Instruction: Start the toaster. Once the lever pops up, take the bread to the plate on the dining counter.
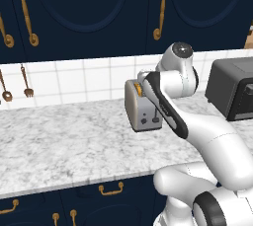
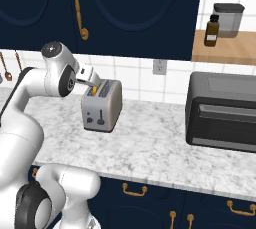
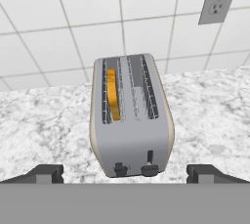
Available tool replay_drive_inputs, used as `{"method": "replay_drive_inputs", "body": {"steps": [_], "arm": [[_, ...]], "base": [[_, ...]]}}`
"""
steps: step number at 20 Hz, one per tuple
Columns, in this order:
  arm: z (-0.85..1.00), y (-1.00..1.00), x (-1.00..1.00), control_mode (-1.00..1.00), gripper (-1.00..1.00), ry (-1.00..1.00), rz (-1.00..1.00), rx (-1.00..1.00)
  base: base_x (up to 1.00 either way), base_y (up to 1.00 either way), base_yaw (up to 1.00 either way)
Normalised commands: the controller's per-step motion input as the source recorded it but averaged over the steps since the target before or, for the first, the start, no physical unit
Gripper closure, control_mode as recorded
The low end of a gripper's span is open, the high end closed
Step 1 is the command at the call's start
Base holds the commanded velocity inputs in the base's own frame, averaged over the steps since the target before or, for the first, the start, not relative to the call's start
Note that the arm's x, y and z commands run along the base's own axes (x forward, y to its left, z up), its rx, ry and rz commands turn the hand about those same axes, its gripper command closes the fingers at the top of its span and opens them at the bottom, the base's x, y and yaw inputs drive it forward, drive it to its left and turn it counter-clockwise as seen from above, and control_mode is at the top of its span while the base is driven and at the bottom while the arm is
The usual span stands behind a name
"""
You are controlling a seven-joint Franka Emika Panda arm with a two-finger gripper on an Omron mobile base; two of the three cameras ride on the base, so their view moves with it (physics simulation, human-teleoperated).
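Hand view: tool (image 3: 125,174) spread wide above toaster (image 3: 131,115), bread (image 3: 113,94) in left slot; descending off-line risks hitting knob, missing lever (image 3: 150,157).

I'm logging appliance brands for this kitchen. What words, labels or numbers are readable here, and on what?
None are readable.
The toaster has dark controls but no legible marking.
The toaster oven shows no brand.
The brown bottle on the shelf is too small to tell.

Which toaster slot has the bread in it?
In the hand view, the left slot of the toaster holds the bread; the right slot looks empty.
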Motion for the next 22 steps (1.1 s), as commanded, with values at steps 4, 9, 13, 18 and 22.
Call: {"method": "replay_drive_inputs", "body": {"steps": [4, 9, 13, 18, 22], "arm": [[0.0, 0.0, 0.0, -1.0, -1.0, 0.0, 0.0, 0.0], [0.0, 0.0, 0.0, -1.0, -1.0, 0.0, 0.0, 0.0], [0.0, 0.0, 0.0, -1.0, -1.0, 0.0, 0.0, 0.0], [0.0, 0.0, 0.0, -1.0, -1.0, 0.0, 0.0, 0.0], [0.0, 0.0, 0.0, -1.0, -1.0, 0.0, 0.0, 0.0]], "base": [[0.0, 0.0, 0.0], [0.0, 0.0, 0.0], [0.0, 0.0, 0.0], [0.0, 0.0, 0.0], [0.0, 0.0, 0.0]]}}
